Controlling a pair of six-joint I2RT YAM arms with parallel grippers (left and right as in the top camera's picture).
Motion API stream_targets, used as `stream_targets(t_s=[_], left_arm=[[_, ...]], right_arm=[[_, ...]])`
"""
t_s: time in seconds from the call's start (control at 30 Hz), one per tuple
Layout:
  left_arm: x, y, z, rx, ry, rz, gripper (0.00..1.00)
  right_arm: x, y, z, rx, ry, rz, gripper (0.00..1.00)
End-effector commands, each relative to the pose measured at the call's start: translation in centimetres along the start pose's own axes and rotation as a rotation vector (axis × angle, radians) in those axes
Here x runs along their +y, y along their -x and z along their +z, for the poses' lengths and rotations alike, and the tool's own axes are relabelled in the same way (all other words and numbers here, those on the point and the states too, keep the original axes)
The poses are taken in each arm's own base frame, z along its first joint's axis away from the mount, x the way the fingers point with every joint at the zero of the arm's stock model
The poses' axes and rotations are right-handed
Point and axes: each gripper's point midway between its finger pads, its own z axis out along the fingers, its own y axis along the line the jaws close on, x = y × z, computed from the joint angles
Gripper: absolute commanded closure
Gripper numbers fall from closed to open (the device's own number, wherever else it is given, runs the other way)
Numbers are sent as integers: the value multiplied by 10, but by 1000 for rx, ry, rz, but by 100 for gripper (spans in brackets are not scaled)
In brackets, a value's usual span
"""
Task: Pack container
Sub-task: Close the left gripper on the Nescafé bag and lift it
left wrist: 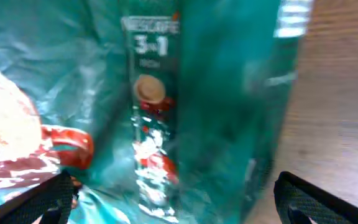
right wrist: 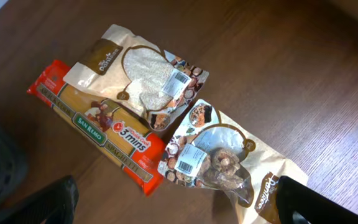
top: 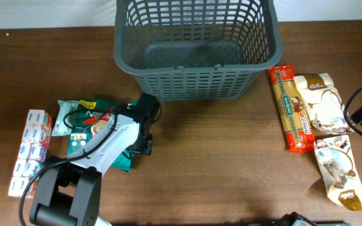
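- Two brands read: "NESCAFÉ 3in1" on the teal packet (left wrist: 149, 93) beneath my left gripper (left wrist: 173, 190), jaws wide.
- "SAN REMO" on the spaghetti pack (right wrist: 95, 132); my right gripper (right wrist: 176, 190) gapes too.

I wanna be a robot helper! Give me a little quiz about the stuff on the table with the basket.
1. True or false: the basket already has packets inside.
2. What lies right below the open left gripper? A) teal coffee bag B) milk carton C) soup tin
3. How many brown-and-white pouches lie beside the spaghetti pack?
Key: 1 false; 2 A; 3 two.
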Motion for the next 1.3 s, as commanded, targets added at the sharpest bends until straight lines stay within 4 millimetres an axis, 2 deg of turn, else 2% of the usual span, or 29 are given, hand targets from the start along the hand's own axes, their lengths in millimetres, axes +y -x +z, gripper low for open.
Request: stream_targets(t_s=[0.0, 0.2, 0.47, 0.5, 0.53, 0.6, 0.63, 0.73, 0.97, 1.07, 1.17, 1.27], left_arm=[[14, -2, 11, -18, 97, -14, 1], [7, 9, 20, -86, 81, -46, 1], [-1, 11, 37, -146, 59, -76, 2], [-2, 10, 39, -147, 56, -77, 8], [-3, 8, 41, -147, 54, -77, 17], [-4, 5, 44, -146, 51, -77, 50], [-4, 3, 46, -145, 51, -76, 75], [-4, 2, 47, -141, 53, -74, 98], [-3, -1, 46, -128, 57, -68, 98], [2, -5, 37, -121, 60, -65, 98], [10, -5, 19, -148, 51, -78, 99], [31, 2, -29, -267, 30, -141, 98]], right_arm=[[1, 0, -2, -2, 15, 6, 1], [1, -1, -2, 4, 14, 5, 1], [1, -1, -2, 5, 14, 5, 1], [1, -1, -2, 5, 14, 5, 1], [1, -1, -2, 5, 14, 5, 1], [1, -1, -2, 5, 14, 5, 1], [1, -1, -2, 5, 13, 2, 1], [1, -1, -2, 5, 13, 2, 1], [1, -2, -2, 8, 13, 2, 1], [1, -2, -2, 8, 12, 2, 1], [1, -2, -2, 8, 12, 2, 1], [1, -2, -2, 8, 13, 2, 1]])
